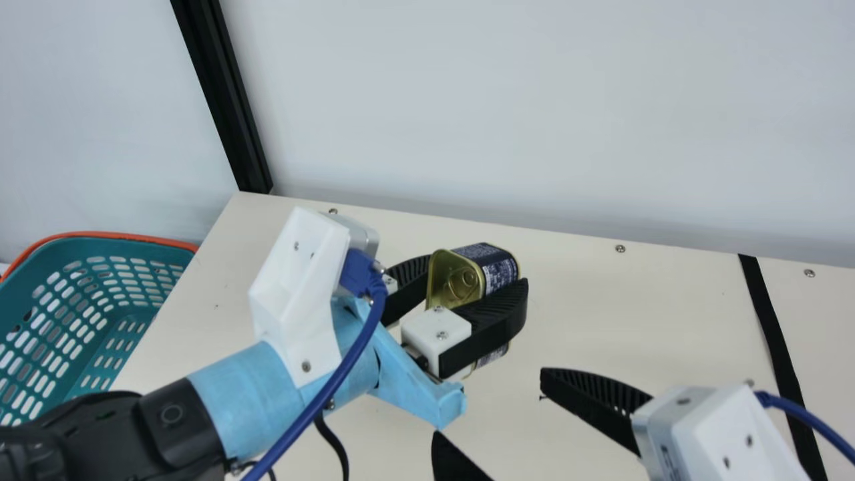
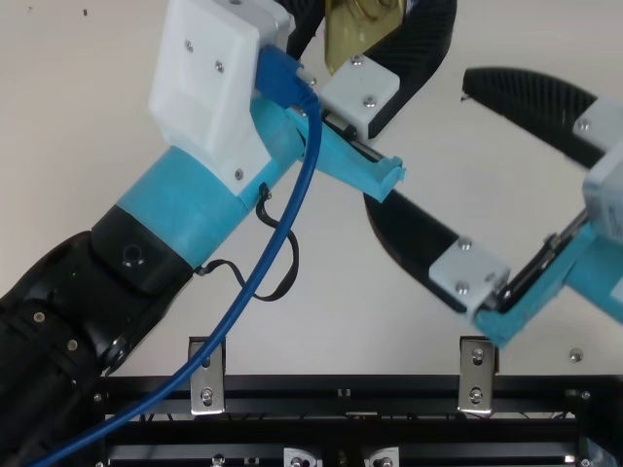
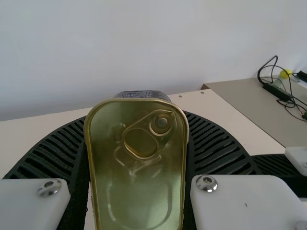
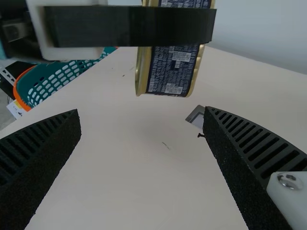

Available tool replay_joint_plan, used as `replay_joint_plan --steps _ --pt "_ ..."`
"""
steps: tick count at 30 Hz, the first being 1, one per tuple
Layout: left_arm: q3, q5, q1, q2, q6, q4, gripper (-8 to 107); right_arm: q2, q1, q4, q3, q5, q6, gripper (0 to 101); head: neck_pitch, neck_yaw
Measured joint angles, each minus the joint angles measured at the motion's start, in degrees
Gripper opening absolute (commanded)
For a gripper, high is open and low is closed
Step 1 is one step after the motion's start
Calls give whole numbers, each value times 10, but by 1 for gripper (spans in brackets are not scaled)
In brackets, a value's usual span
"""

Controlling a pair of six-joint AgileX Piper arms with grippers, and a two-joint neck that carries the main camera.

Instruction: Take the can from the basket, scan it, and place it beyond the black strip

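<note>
One can (image 1: 455,270) sits pinched in my left tool (image 1: 475,274) over the surface (image 1: 621,307), its gold pull-tab end facing that wrist. From here the nearer finger covers part of its side, and the top view cuts it off. My right tool (image 1: 488,403) is spread with nothing between its fingers, near the can. Beyond that arm I see the black strip (image 1: 768,321), partly behind a cable. On my left, the main view's edge crops the teal basket (image 1: 100,248).
</note>
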Motion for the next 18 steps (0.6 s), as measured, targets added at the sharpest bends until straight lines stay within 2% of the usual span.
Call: replay_joint_plan --steps 11,18 --pt "0 0 0 0 0 0 10 79 -101 142 -24 78 -183 101 -6 0" --pt "0 0 0 0 0 0 10 120 -106 200 -34 110 -248 101 -6 0"
